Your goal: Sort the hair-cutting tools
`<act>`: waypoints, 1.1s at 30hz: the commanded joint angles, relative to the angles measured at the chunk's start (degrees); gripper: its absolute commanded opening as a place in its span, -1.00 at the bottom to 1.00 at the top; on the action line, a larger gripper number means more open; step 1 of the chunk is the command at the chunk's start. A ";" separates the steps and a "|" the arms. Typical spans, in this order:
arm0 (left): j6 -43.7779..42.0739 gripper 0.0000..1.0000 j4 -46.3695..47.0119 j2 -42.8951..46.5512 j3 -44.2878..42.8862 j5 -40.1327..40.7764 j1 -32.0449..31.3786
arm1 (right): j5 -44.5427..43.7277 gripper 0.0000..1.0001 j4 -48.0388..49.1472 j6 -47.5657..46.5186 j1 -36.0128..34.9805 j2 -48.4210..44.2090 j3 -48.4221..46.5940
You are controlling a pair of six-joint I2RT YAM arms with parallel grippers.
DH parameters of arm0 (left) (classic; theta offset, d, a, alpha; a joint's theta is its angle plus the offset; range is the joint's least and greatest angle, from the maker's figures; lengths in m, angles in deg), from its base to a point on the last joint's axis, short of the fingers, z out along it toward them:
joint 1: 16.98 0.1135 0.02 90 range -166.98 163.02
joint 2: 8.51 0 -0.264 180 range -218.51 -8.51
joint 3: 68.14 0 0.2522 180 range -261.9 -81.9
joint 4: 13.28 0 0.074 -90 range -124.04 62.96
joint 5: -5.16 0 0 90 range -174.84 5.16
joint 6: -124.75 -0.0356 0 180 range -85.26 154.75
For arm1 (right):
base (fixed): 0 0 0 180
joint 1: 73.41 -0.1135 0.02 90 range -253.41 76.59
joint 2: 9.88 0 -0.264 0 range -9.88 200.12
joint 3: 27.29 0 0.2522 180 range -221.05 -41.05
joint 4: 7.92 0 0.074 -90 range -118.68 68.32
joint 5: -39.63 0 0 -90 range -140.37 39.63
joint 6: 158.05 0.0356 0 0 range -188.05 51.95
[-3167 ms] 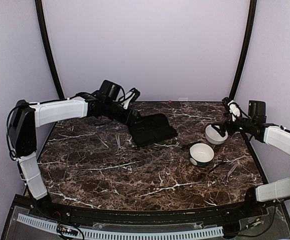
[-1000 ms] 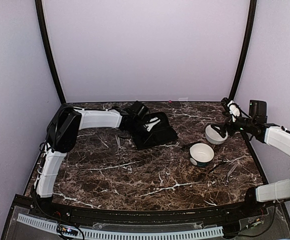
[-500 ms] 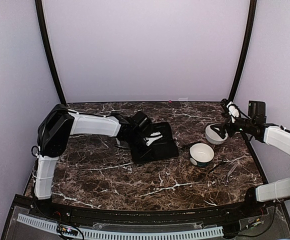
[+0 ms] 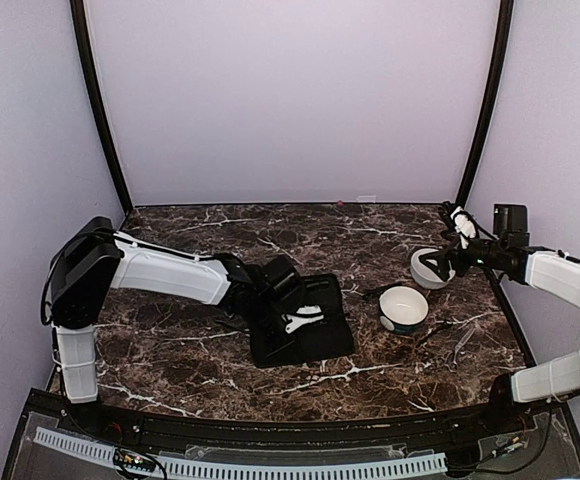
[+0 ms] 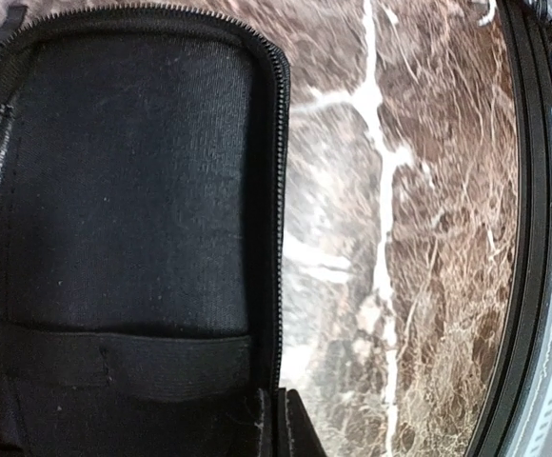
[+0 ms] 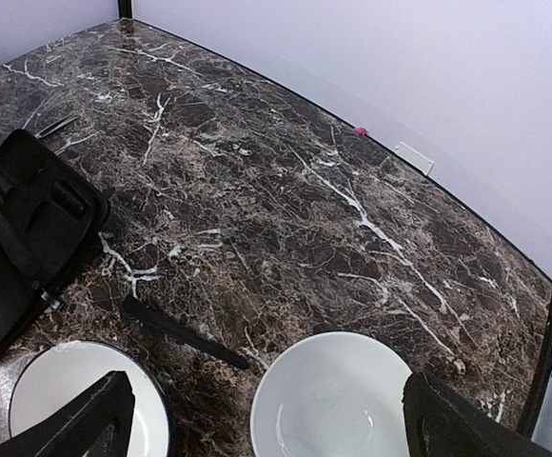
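Note:
My left gripper (image 4: 296,321) is shut on the zip edge of the flat black case (image 4: 310,335), which lies open mid-table. In the left wrist view the shut fingertips (image 5: 278,424) pinch the case (image 5: 124,190) at its zipper. My right gripper (image 4: 450,256) hangs open just above a white bowl (image 4: 428,268), holding nothing. In the right wrist view its spread fingers frame that bowl (image 6: 343,405). A slim dark comb-like tool (image 6: 183,333) lies left of it, and a thin silvery tool (image 6: 57,125) lies beyond the case (image 6: 19,228). No scissors are clearly visible.
A second white bowl with a dark rim (image 4: 403,308) stands in front of the first, seen also at the lower left in the right wrist view as a bowl (image 6: 67,400). The dark comb (image 4: 374,293) lies between case and bowls. The table's black front rim (image 5: 528,238) is near the case.
My left arm has dragged the black case from the back of the table toward the front. The right arm has barely moved and stays open.

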 commanded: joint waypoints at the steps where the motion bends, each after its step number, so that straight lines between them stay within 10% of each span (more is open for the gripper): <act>1: 1.34 -1.00 -1.11 3.30 3.16 -0.07 -1.71 | 0.34 0.98 1.12 -0.44 -0.23 0.96 -0.95; 23: -0.03 -1.00 -5.89 6.98 5.78 -1.03 -4.64 | -2.36 0.87 -10.10 -1.15 -0.21 3.47 -8.31; 33: 6.27 -0.22 4.79 16.18 10.05 -1.08 -5.08 | -6.50 0.42 -39.38 -17.91 -0.21 -0.99 -10.90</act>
